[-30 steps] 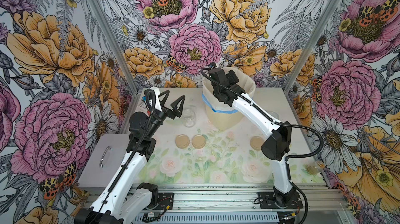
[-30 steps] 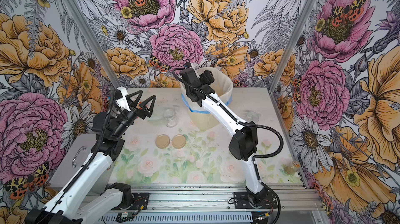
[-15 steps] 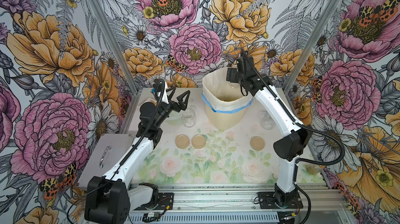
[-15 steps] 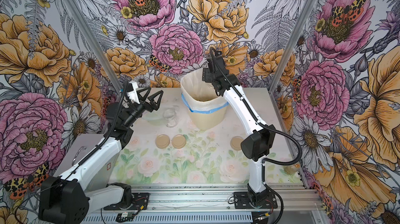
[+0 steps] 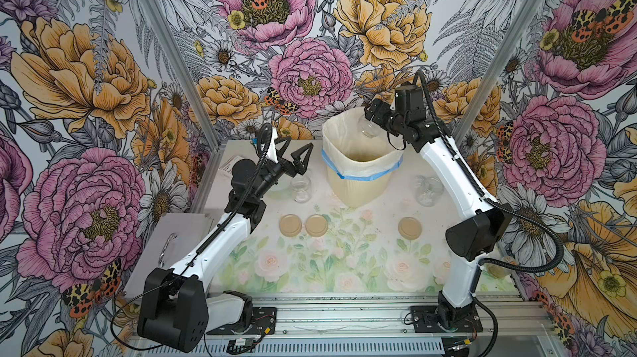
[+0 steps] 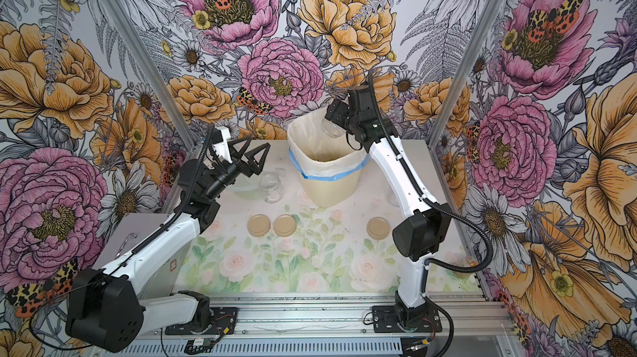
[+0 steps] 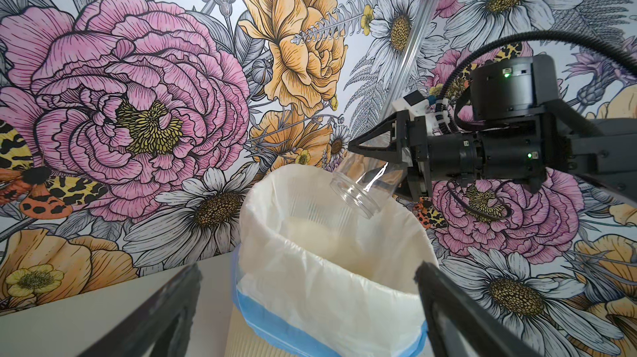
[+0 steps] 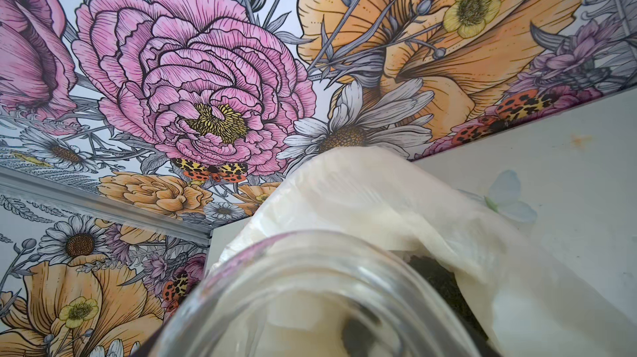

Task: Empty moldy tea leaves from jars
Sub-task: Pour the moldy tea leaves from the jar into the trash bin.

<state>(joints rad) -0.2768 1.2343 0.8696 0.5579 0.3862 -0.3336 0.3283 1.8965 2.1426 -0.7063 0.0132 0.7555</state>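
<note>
My right gripper (image 5: 377,115) is shut on a clear glass jar (image 5: 368,128), tilted mouth-down over the back right rim of the cream ribbed bin (image 5: 358,189). The left wrist view shows that jar (image 7: 362,193) looking empty in the right gripper (image 7: 375,153). Dark tea leaves (image 8: 444,286) lie inside the bin's bag. Two more lidless jars stand on the table, one (image 5: 300,188) left of the bin and one (image 5: 428,190) to its right. My left gripper (image 5: 300,142) hangs open and empty above the left jar, facing the bin (image 7: 327,286).
Three tan disc lids (image 5: 290,225) (image 5: 316,225) (image 5: 410,227) lie flat in front of the bin. A grey box with a handle (image 5: 172,245) sits at the table's left edge, a white card (image 5: 231,165) behind it. Floral walls close in on three sides.
The right arm has turned the jar while staying near the bin's back right rim. The left gripper has moved back and toward the bin, still open.
</note>
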